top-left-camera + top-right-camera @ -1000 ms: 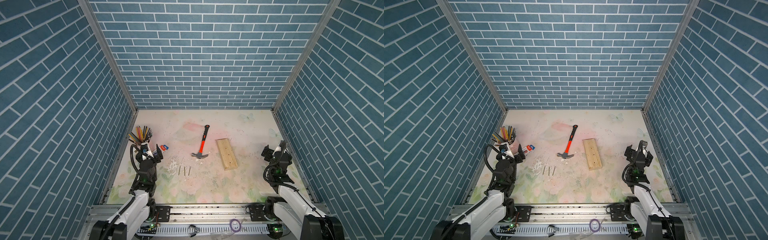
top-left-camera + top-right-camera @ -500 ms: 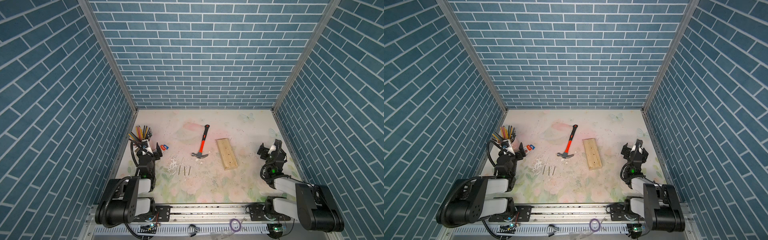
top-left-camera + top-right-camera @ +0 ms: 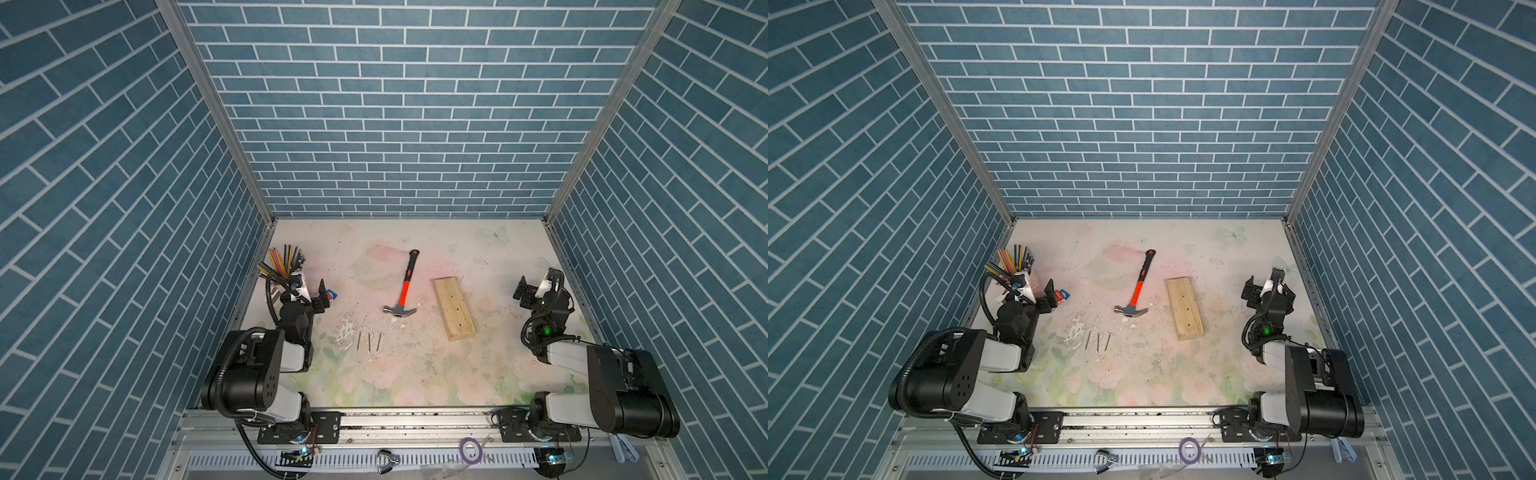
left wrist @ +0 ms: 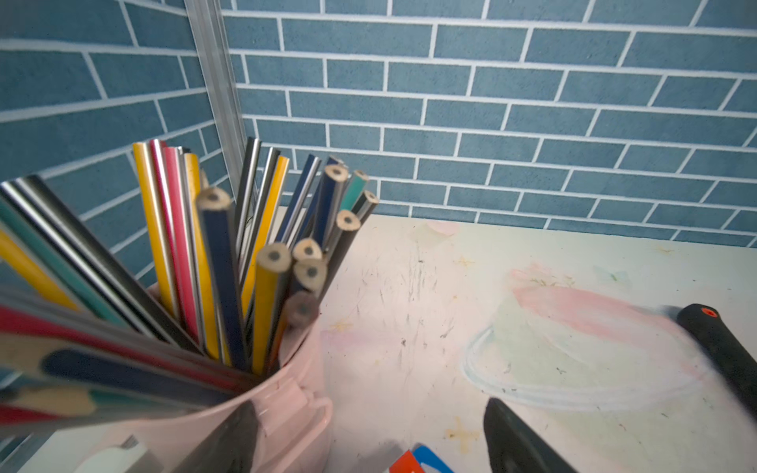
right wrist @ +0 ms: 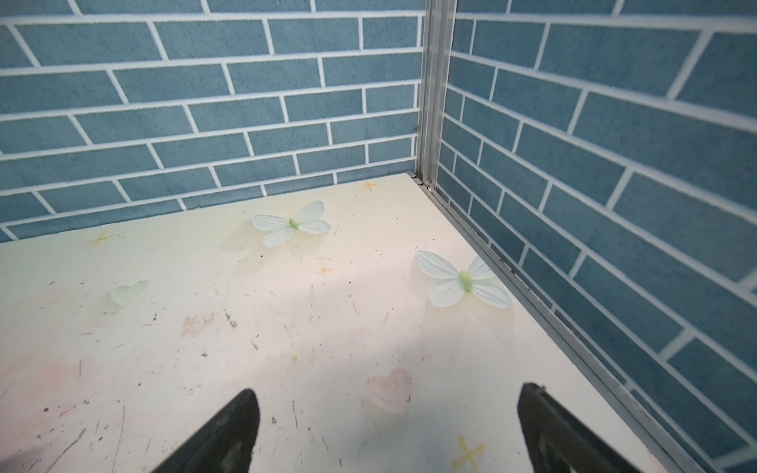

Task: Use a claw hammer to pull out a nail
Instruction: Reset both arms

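Centrally, the claw hammer [image 3: 404,284], far from left tool [image 3: 311,286] and right tool [image 3: 536,284] (both agape, empty).

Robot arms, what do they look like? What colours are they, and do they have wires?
The left arm and right arm are chunky black joints with white shells between. A ribbed black hose loops along the left one; a green light glows by the right wrist. The left claw and right claw each have two dark, wedge-shaped fingers.

pink pencil cup [image 4: 295,368] by left wall, red-blue card [image 3: 331,295] beside; wooden block [image 3: 454,308] mid-table
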{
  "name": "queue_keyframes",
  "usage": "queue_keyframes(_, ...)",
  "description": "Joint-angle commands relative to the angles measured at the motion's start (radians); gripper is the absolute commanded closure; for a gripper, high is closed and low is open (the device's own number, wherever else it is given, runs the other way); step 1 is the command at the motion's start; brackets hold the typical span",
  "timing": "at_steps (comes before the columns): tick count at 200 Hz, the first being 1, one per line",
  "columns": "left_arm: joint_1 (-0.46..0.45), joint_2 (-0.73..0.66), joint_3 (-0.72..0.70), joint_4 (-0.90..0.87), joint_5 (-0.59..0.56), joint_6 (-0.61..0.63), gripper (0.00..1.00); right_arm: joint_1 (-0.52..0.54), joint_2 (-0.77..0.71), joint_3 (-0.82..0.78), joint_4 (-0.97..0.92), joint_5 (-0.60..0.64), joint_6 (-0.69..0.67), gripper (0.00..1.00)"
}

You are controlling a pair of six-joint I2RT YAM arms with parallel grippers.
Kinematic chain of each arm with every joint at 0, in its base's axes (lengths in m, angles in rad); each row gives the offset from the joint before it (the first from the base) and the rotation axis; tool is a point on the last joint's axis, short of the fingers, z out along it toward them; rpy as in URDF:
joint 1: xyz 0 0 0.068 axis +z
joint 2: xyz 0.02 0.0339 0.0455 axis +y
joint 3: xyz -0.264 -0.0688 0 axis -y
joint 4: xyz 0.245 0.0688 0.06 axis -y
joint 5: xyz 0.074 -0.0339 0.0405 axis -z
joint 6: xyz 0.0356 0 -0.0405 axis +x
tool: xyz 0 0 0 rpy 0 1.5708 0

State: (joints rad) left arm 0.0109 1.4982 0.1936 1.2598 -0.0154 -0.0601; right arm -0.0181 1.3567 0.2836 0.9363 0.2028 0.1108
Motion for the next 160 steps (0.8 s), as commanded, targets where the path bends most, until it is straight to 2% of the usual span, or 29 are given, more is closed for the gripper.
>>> queue_keyframes(1,0.003,0.002,0.018,-0.016,0.022,0.022,0.13,-0.008,0.024,0.041,-0.037,-0.050,-0.035,0.02)
queue_keyframes(13,0.000,0.005,0.021,-0.018,0.020,0.023,0.13,-0.010,0.035,0.044,-0.027,-0.077,-0.029,0.02)
queue_keyframes(30,-0.004,0.005,0.027,-0.029,0.014,0.026,0.13,-0.013,0.078,0.017,0.087,-0.124,-0.045,0.01)
queue_keyframes(42,-0.006,0.005,0.029,-0.033,0.011,0.029,0.13,-0.012,0.108,0.016,0.095,-0.120,-0.036,0.02)
queue_keyframes(82,-0.010,0.007,0.036,-0.042,0.006,0.031,0.13,-0.013,0.174,-0.070,0.334,-0.125,-0.041,0.01)
queue_keyframes(112,-0.027,0.010,0.053,-0.071,-0.024,0.044,0.13,-0.013,0.152,-0.029,0.216,-0.160,-0.051,0.02)
queue_keyframes(160,-0.051,0.020,0.090,-0.129,-0.014,0.082,0.13,-0.013,0.161,-0.017,0.205,-0.179,-0.055,0.02)
